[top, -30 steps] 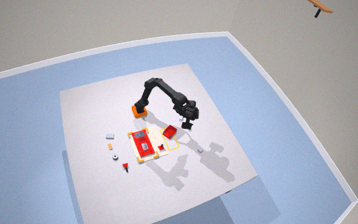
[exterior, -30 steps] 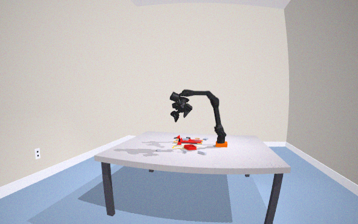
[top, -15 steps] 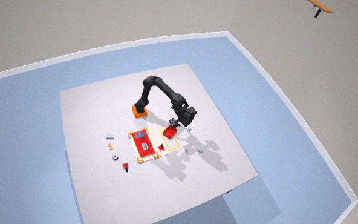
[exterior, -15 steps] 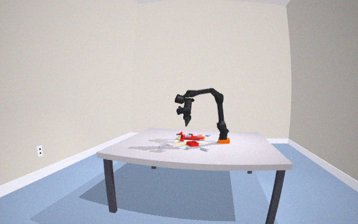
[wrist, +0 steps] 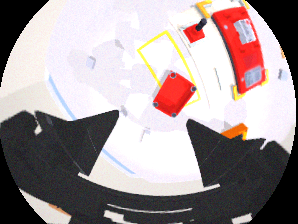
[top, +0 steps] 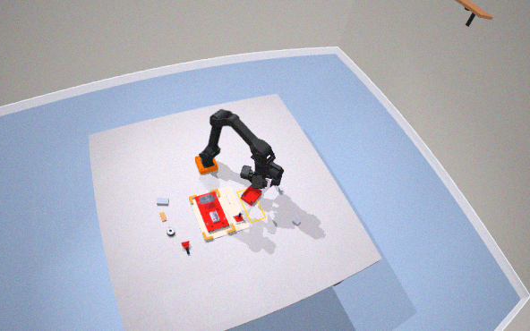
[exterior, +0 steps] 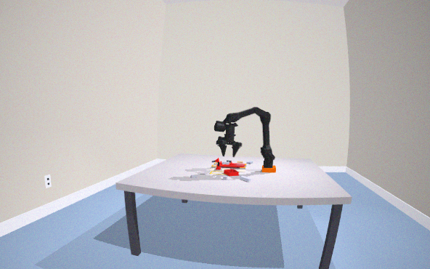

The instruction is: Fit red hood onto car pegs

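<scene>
The red hood (top: 252, 195) (exterior: 231, 172) (wrist: 174, 94) lies on the table, turned askew across one end of a yellow outline (wrist: 152, 41). The wrist view shows its flat red top and a round hole at each corner. My gripper (exterior: 229, 156) (wrist: 153, 117) is open and empty, pointing down well above the table near the hood. The red chassis (top: 209, 209) (wrist: 235, 40) sits between orange corner brackets on the cream jig (top: 232, 202). The grey engine block (top: 214, 216) (wrist: 245, 31) is on its deck. The pegs are too small to make out clearly.
A small red part with a black post (top: 238, 218) (wrist: 194, 33) stands on the jig beside the chassis. Beyond the chassis lie a grey block (top: 163, 201), an orange piece (top: 163, 216), a wheel (top: 170, 232) and a red-and-black part (top: 185, 245). Another small grey block (top: 296, 222) lies past the outline.
</scene>
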